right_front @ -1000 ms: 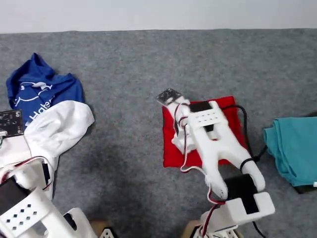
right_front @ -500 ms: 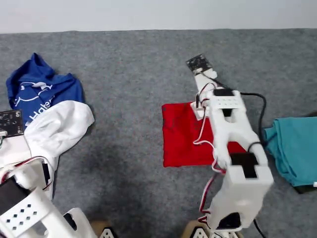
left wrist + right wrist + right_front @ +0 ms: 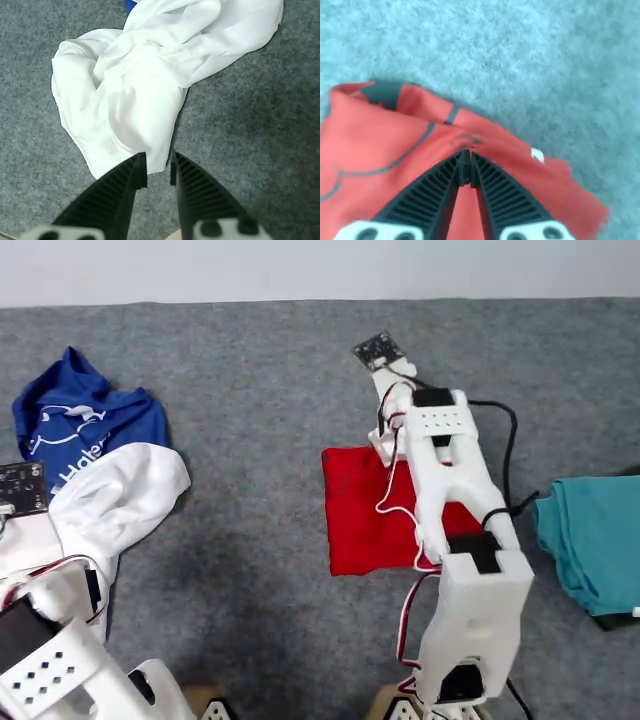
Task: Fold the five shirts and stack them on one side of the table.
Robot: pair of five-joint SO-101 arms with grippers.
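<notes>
A folded red shirt [image 3: 362, 515] lies in the middle of the grey table. My right gripper [image 3: 465, 161] is shut on the far edge of this red shirt [image 3: 390, 150], and the cloth wrinkles at the fingertips. In the high view the right arm stretches over the shirt, with the right gripper [image 3: 386, 448] at its far edge. A crumpled white shirt [image 3: 120, 495] lies at the left, partly over a crumpled blue shirt [image 3: 85, 420]. My left gripper [image 3: 157, 167] hovers slightly open over the near edge of the white shirt [image 3: 125, 95]. A folded teal shirt [image 3: 595, 535] rests at the right edge.
The left arm's white body [image 3: 50, 660] fills the near left corner. The right arm's base [image 3: 465, 640] stands at the near edge in front of the red shirt. Bare grey felt [image 3: 250, 390] lies along the far side and between the white and red shirts.
The right arm swung from above the red shirt out to its far edge, then shifted a little left; the shirt's far left corner moved slightly left. The left arm stayed still.
</notes>
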